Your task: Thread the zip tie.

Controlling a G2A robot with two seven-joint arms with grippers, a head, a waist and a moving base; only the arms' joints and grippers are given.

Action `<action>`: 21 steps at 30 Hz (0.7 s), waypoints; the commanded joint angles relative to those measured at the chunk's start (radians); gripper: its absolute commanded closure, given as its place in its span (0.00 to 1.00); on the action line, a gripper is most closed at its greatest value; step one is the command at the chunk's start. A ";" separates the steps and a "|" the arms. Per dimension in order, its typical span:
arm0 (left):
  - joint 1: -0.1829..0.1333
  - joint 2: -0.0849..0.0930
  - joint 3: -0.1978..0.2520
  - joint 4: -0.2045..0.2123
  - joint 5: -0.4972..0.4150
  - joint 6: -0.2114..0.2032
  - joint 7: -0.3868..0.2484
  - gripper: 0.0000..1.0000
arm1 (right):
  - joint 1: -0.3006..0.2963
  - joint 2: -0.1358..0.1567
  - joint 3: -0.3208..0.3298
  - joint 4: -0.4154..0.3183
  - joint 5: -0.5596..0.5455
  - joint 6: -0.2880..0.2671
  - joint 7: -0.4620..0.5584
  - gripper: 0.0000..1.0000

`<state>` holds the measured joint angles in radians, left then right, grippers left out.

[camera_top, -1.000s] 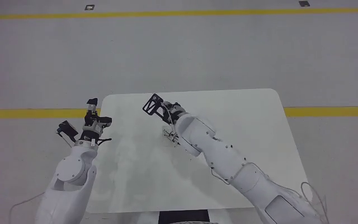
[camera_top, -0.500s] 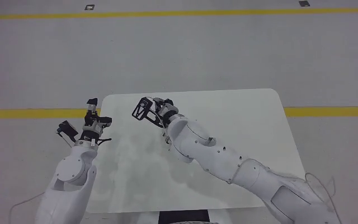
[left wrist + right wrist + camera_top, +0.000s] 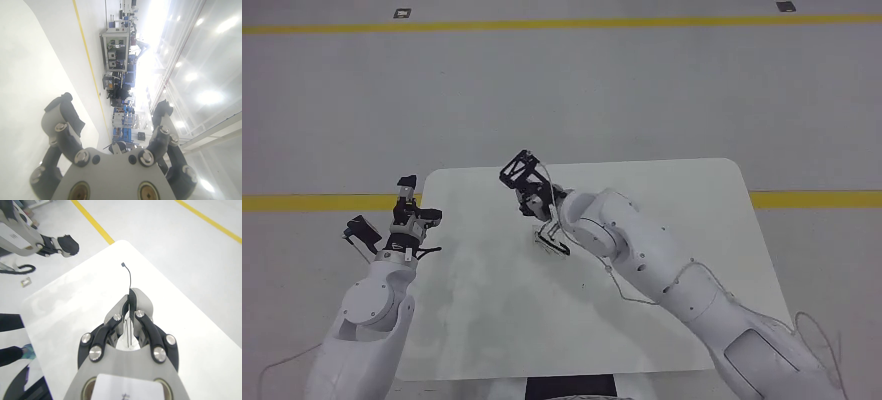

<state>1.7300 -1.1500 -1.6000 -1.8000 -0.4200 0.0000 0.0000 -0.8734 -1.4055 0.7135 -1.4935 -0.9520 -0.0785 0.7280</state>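
Note:
A thin black zip tie (image 3: 129,276) sticks out beyond the tips of my right gripper (image 3: 129,292), which is shut on its tail; the small square head (image 3: 122,264) hangs free at the far end. In the top view this right gripper (image 3: 522,172) is raised over the far left part of the white table (image 3: 682,250). My left gripper (image 3: 382,205) stays off the table's left edge, open and with nothing in it. In the left wrist view its gripper (image 3: 115,101) has both fingers spread wide. One dark left fingertip (image 3: 68,245) shows beyond the table corner.
A small pale packet with dark ties (image 3: 550,241) lies on the table under the right arm, and appears between the right fingers (image 3: 128,332). A yellow floor line (image 3: 302,202) runs past the table. A small tag (image 3: 26,282) lies on the floor.
My right gripper swung left, then came back right and a bit farther over the table, with the zip tie in it. The left arm has kept still.

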 commanded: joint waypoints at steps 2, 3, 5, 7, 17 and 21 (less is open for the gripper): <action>0.000 0.000 0.000 0.000 0.000 0.000 0.000 0.00 | 0.009 -0.006 0.020 0.039 0.083 -0.030 -0.026 1.00; 0.000 0.000 0.000 0.000 0.000 0.000 0.000 0.00 | 0.010 -0.009 0.027 0.050 0.112 -0.037 -0.037 1.00; 0.000 0.000 0.000 0.000 0.000 0.000 0.000 0.00 | 0.011 -0.015 0.041 0.078 0.176 -0.053 -0.061 1.00; 0.000 0.000 0.000 0.000 0.000 0.000 0.000 0.00 | 0.009 -0.020 0.060 0.111 0.261 -0.078 -0.091 1.00; 0.000 0.000 0.000 0.000 0.000 0.000 0.000 0.00 | 0.010 -0.038 0.111 0.233 0.569 -0.217 -0.130 1.00; 0.000 0.000 0.000 0.000 0.000 0.000 0.000 0.00 | 0.010 -0.038 0.111 0.233 0.569 -0.217 -0.130 1.00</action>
<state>1.7300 -1.1500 -1.6000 -1.8000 -0.4200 0.0000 0.0000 -0.8632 -1.4440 0.8245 -1.2606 -0.3830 -0.2955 0.5983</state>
